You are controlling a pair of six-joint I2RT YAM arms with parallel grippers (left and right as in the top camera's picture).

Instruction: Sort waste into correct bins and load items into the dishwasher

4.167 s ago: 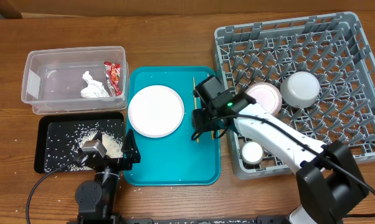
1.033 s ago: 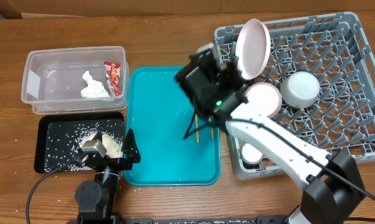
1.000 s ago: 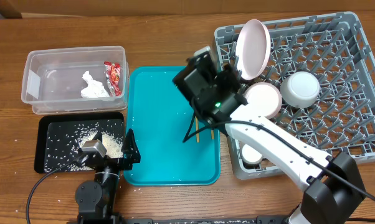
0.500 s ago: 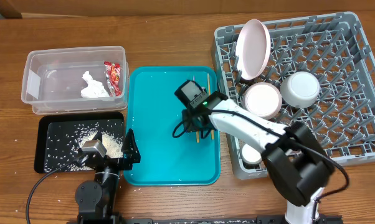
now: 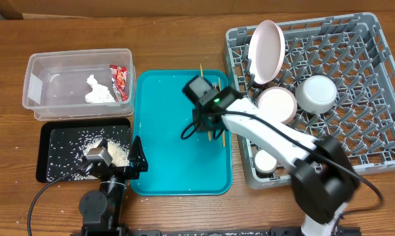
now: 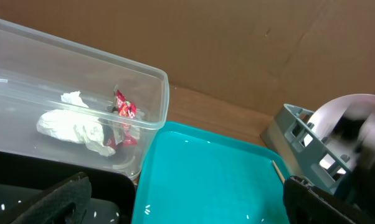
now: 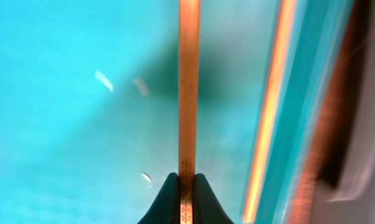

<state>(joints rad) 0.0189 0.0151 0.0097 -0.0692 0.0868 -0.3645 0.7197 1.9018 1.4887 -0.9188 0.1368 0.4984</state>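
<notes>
On the wooden table (image 5: 184, 39), the right claw (image 7: 187, 186) is found clamped on a chopstick (image 7: 188, 93) over the teal tray (image 5: 165, 164); the left claw (image 6: 187, 208) is parked well to its left, fingers apart. To the right of the right claw, the rack (image 5: 374, 151) is loaded with a plate (image 5: 266, 51) and bowls, while wrapper (image 5: 120, 82) and tissue (image 5: 98, 92) are lodged in the clear bin (image 5: 33, 98) far to its left. Sorting is judged nearly complete, only the two chopsticks being left to rack.

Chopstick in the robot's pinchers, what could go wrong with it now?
1. The right gripper pinches the chopstick only near one end, so it might swing or slip out.
2. The second chopstick lies close beside it on the tray and could get knocked.
</notes>
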